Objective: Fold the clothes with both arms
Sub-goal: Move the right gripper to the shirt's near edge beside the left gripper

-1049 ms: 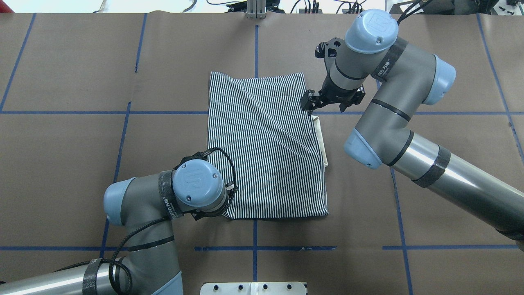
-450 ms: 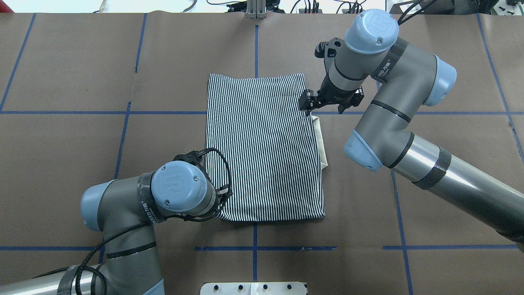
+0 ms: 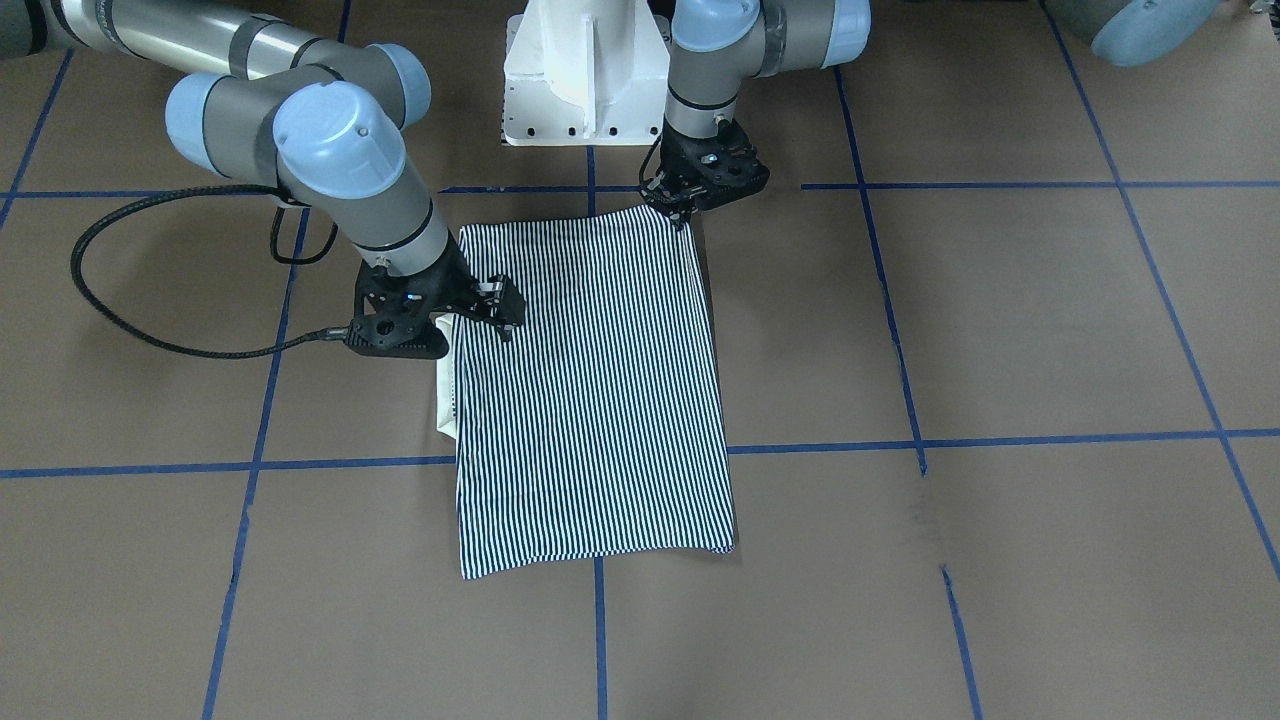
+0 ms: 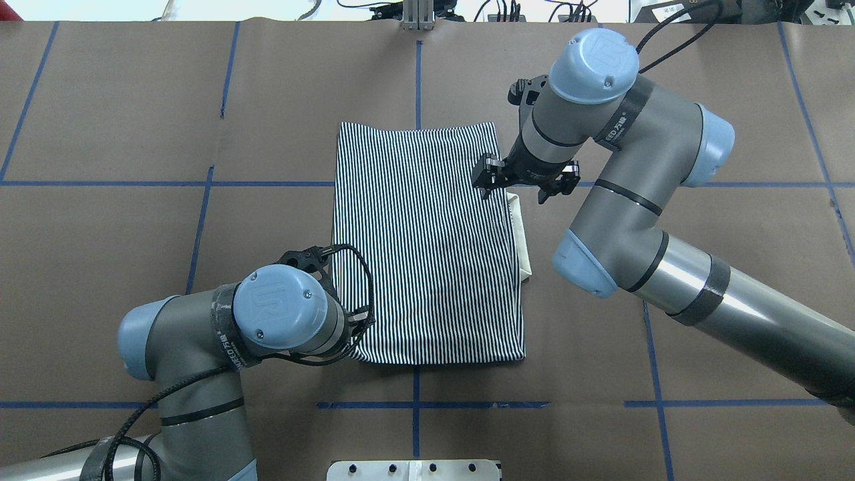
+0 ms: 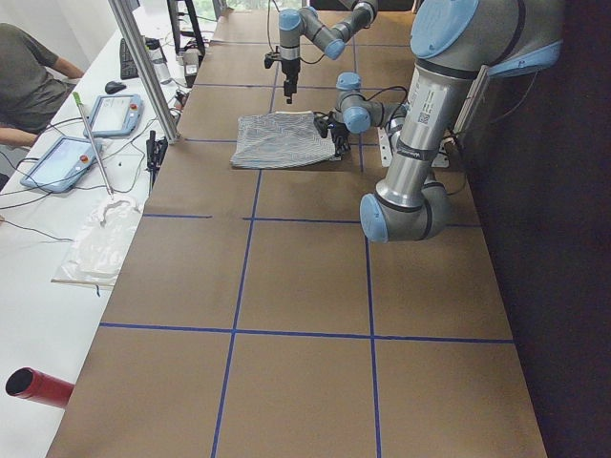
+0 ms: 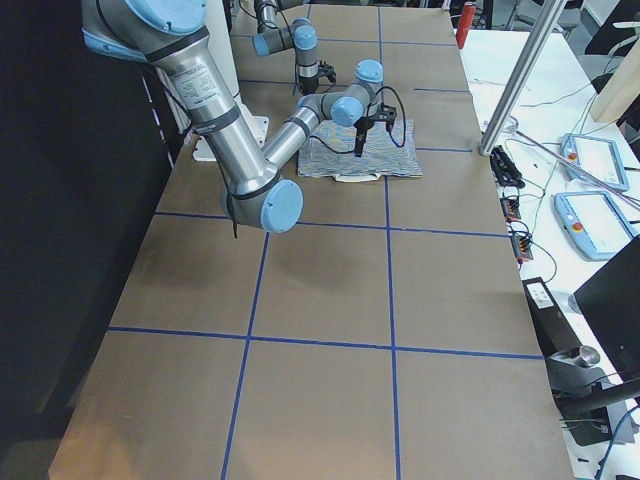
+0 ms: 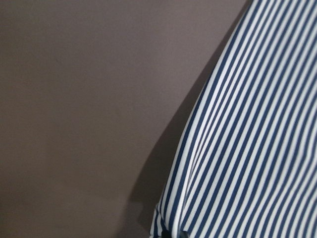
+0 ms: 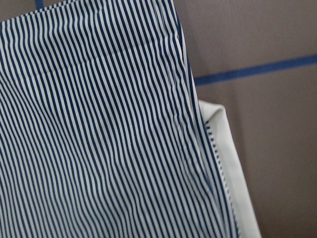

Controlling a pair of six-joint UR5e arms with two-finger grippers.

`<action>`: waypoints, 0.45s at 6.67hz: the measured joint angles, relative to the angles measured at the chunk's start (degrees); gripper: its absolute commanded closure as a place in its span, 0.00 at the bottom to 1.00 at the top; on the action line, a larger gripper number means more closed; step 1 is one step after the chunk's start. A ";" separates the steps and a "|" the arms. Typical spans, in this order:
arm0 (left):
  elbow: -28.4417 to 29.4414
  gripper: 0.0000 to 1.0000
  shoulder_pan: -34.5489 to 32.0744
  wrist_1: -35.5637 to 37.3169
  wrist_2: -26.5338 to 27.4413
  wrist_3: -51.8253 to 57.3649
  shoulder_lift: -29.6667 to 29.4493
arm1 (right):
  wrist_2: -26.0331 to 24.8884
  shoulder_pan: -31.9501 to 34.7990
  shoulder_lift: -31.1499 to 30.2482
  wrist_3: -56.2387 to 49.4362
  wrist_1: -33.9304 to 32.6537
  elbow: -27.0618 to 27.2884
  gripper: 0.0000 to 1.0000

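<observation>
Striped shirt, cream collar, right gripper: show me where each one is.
striped shirt (image 4: 427, 247), overhead view, middle of the folded cloth.
cream collar (image 8: 230, 163), right wrist view, flat strip sticking out past the shirt's edge.
right gripper (image 3: 508, 325), front-facing view, its fingertips, near the shirt's edge.

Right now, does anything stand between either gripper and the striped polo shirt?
Nothing visible does. The left gripper is at the striped polo shirt's corner nearest the robot; the right gripper is right over its opposite edge, by the cream collar.
</observation>
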 measured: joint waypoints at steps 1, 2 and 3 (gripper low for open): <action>0.00 1.00 0.00 0.02 -0.02 0.11 0.03 | -3.23 -3.42 -0.19 11.06 0.03 1.80 0.00; 0.00 1.00 0.00 0.06 -0.06 0.15 0.07 | -7.51 -7.28 -0.47 21.45 -0.07 3.11 0.00; 0.00 1.00 0.00 0.08 -0.06 0.16 0.10 | -11.07 -10.66 -0.78 29.01 -0.28 3.59 0.00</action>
